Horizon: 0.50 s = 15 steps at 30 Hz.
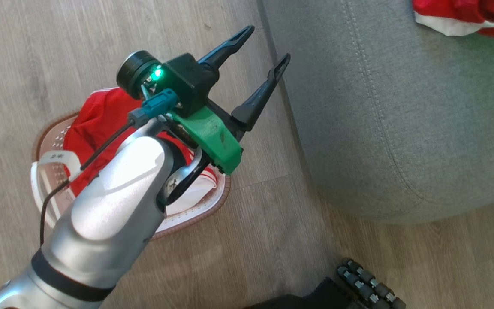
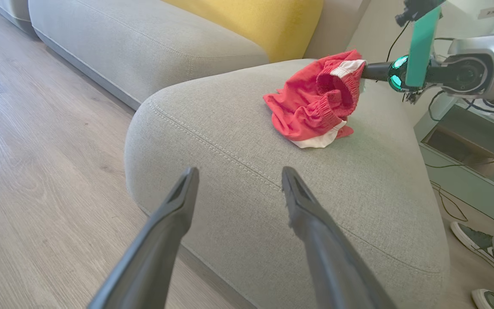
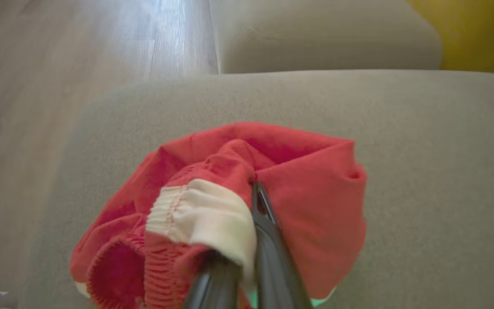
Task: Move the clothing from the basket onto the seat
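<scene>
Clothing, item one: bright red mesh jersey garment [image 1: 97,124] with white trim, bunched inside the oval cream-white perforated plastic basket [image 1: 187,210] with a brown rim, which stood on the pale wood-plank floor [image 1: 37,51] near the rounded corner of the large grey-green fabric seat cushion [image 1: 380,128]. Clothing, item two: second red garment [image 2: 315,103] with a white panel and gathered elastic edge, crumpled on top of the seat cushion, well in from its double stitched seam; lower folds rested on the fabric, upper edge stood raised. Right fingers [image 3: 257,201]: long, dark, closed together, pinching a fold of the second red garment beside its white panel. Left fingers [image 1: 260,94]: long, dark, spread wide apart, holding nothing and touching nothing, raised over the floor between the basket and the seat cushion, tips toward the cushion's edge; silver forearm [image 1: 114,206] crossed over the basket in the head view. Yellow cushion [image 2: 268,21]: behind the seat cushion, beside a second grey cushion [image 2: 135,38]. Shoes [image 2: 476,242]: a person's grey-green pair with white soles, on the floor beyond the seat cushion's far corner.
</scene>
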### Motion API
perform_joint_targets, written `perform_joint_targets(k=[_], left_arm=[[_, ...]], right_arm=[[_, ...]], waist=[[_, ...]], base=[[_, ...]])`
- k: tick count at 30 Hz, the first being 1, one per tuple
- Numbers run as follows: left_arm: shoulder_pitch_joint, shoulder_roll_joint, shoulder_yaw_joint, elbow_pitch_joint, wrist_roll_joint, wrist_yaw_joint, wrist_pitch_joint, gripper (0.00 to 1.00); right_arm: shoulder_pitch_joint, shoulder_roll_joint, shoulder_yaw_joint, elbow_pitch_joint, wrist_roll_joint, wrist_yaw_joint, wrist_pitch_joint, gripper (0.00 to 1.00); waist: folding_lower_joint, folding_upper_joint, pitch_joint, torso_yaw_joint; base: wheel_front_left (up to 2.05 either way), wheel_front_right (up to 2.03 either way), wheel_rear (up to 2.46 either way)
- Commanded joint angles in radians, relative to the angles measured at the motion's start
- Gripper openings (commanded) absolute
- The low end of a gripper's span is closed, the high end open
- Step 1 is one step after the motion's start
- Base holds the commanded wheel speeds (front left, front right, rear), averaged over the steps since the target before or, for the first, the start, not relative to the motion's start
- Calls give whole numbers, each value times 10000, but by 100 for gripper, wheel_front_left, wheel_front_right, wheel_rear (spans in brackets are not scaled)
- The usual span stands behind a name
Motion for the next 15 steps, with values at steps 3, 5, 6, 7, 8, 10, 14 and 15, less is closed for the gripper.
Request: perform_joint_targets(k=[3, 5, 6, 7, 8, 10, 14, 15], left_arm=[[-334, 87, 206, -245, 10, 28, -107, 100], [-312, 73, 195, -220, -9, 45, -151, 100], [-299, 69, 196, -212, -22, 53, -178, 100], [-289, 65, 198, -202, -36, 61, -203, 100], [-281, 60, 199, -187, -48, 70, -226, 100], [-260, 55, 199, -145, -79, 74, -279, 100], [-153, 40, 203, -18, -156, 99, -421, 100], [-114, 30, 202, 23, -181, 105, -464, 100]], right_arm=[[-19, -420, 437, 310, 550, -2, 807, 18], [6, -468, 737, 386, 819, -2, 1309, 53], [20, -520, 871, 402, 941, -2, 1521, 77], [25, -569, 972, 416, 1072, -2, 1686, 95], [18, -627, 1061, 426, 1175, -2, 1795, 100], [-9, -711, 1244, 468, 1323, -2, 1954, 100], [-17, -795, 1565, 552, 1546, -2, 2104, 100], [-13, -818, 1636, 578, 1592, -2, 2129, 100]], waist=[[-1, 0, -69, 162], [-1, 0, -103, 240], [-1, 0, -123, 271], [-1, 0, -141, 299], [-1, 0, -161, 326], [-1, 0, -223, 372], [-1, 0, -507, 386], [-1, 0, -615, 383]], base=[[0, 0, 0], [0, 0, 0], [0, 0, 0], [0, 0, 0], [0, 0, 0], [0, 0, 0], [0, 0, 0], [0, 0, 0]])
